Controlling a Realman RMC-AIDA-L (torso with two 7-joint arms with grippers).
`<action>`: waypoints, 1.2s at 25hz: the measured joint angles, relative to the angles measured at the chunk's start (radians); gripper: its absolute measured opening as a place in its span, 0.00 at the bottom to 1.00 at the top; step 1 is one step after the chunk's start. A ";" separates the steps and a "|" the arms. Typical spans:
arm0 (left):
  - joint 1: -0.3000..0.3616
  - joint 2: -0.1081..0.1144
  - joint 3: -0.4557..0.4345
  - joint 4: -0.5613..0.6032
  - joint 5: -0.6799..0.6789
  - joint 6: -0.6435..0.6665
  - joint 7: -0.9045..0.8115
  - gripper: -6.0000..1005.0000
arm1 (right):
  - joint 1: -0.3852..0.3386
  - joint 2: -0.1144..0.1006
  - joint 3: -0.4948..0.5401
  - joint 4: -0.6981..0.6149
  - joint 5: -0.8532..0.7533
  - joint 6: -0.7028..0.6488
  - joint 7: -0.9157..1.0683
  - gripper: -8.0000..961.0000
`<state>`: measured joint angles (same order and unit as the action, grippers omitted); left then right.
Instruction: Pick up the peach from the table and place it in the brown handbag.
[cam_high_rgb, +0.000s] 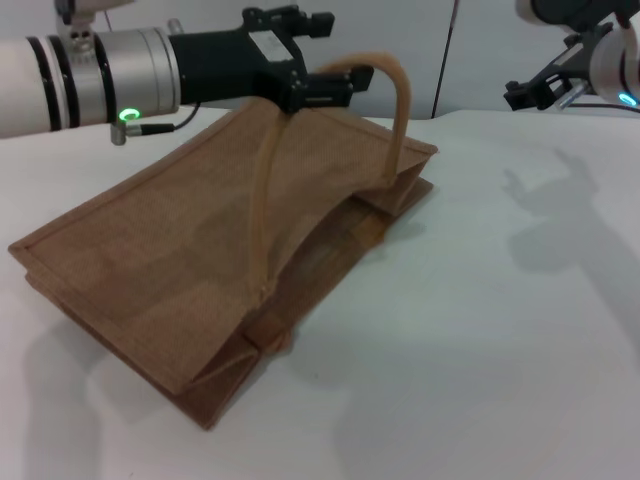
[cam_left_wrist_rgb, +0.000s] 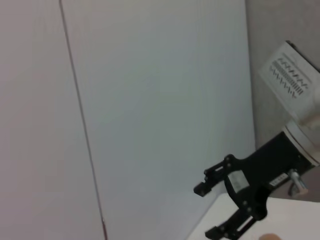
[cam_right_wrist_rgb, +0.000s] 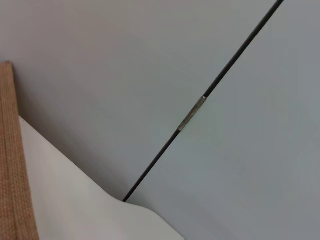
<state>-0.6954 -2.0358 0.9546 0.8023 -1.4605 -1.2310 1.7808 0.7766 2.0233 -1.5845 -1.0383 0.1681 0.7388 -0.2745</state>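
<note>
The brown handbag (cam_high_rgb: 190, 250) lies tilted on the white table (cam_high_rgb: 480, 330), its open mouth facing the front right. My left gripper (cam_high_rgb: 325, 88) is open at the top of one rope handle (cam_high_rgb: 398, 110), which stands up above the bag. My right gripper (cam_high_rgb: 540, 92) hangs open and empty above the table's far right. It also shows in the left wrist view (cam_left_wrist_rgb: 207, 210). The bag's edge shows in the right wrist view (cam_right_wrist_rgb: 12, 175). The peach is not in view in any frame.
A pale wall with panel seams (cam_high_rgb: 440, 60) stands behind the table. One leg of the raised handle (cam_high_rgb: 262, 230) runs down over the bag's side. A small tan bit (cam_left_wrist_rgb: 270, 236) at the left wrist view's edge is too cut off to identify.
</note>
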 joint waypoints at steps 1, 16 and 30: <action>-0.005 0.002 0.002 -0.023 0.001 0.000 0.006 0.85 | 0.000 0.000 0.000 0.001 0.000 0.000 0.000 0.93; 0.010 0.001 0.000 -0.066 0.026 0.037 0.011 0.84 | 0.006 0.000 0.000 0.009 0.001 -0.010 0.001 0.93; 0.140 -0.002 -0.135 -0.060 -0.223 0.047 0.159 0.84 | -0.052 0.006 -0.034 0.009 0.033 -0.232 0.067 0.93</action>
<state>-0.5557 -2.0379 0.8194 0.7425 -1.6836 -1.1840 1.9393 0.7246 2.0292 -1.6184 -1.0289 0.2010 0.5067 -0.2072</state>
